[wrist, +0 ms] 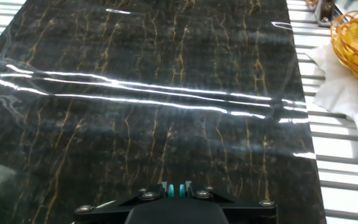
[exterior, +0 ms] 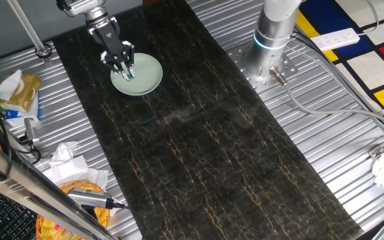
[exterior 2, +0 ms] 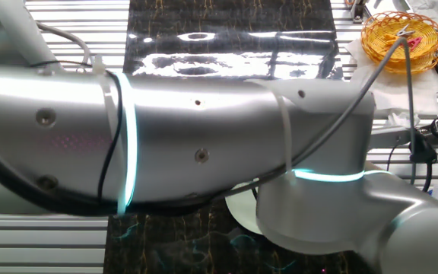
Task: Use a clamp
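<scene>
Our tool sits empty just over the pale green plate (exterior: 145, 81) on the dark surface (exterior: 199, 133), so we stay centred over the plate.

Arm extended across table, silver links filling most of the other fixed view, lit teal ring at joint. Wrist pitched downward. Gripper (exterior: 127, 69) pointing down; black fingers (exterior: 121, 64) drawn close together at tips, small teal pads on them. Hand view: gripper body and teal-padded fingertips visible at bottom edge
</scene>
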`<state>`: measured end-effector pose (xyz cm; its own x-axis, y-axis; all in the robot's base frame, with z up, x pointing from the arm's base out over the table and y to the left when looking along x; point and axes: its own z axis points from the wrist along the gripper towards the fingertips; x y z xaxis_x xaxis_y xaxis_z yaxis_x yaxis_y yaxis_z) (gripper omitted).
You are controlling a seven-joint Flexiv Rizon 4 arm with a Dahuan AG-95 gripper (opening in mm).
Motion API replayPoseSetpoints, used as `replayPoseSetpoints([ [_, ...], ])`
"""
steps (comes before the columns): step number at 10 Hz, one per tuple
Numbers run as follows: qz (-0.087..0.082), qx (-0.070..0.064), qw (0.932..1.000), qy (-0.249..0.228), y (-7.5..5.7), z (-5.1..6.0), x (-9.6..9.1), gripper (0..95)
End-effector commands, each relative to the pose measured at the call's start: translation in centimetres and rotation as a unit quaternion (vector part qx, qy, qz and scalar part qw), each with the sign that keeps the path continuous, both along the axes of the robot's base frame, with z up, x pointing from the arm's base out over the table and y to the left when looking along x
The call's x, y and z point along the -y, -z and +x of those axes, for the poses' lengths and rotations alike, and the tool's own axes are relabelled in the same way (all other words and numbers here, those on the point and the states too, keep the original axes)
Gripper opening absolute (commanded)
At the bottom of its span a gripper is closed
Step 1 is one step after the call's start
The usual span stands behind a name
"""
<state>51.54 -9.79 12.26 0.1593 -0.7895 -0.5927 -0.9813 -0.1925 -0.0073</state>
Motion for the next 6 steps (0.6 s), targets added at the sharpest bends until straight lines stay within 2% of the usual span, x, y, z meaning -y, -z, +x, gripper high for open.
replayPoseSetpoints([
  [1, 0.004, 0.018, 0.9996, -0.024, 0.48, -0.47, 0.31, 0.0],
  [2, 0.014, 0.02, 0.9993, -0.027, 0.96, -0.67, 0.46, 0.0],
  [3, 0.014, 0.02, 0.9993, -0.027, 1.3, -0.66, 0.5, 0.0],
  [6, 0.016, 0.009, 0.9998, -0.011, 1.43, -0.51, -0.07, 0.0],
])
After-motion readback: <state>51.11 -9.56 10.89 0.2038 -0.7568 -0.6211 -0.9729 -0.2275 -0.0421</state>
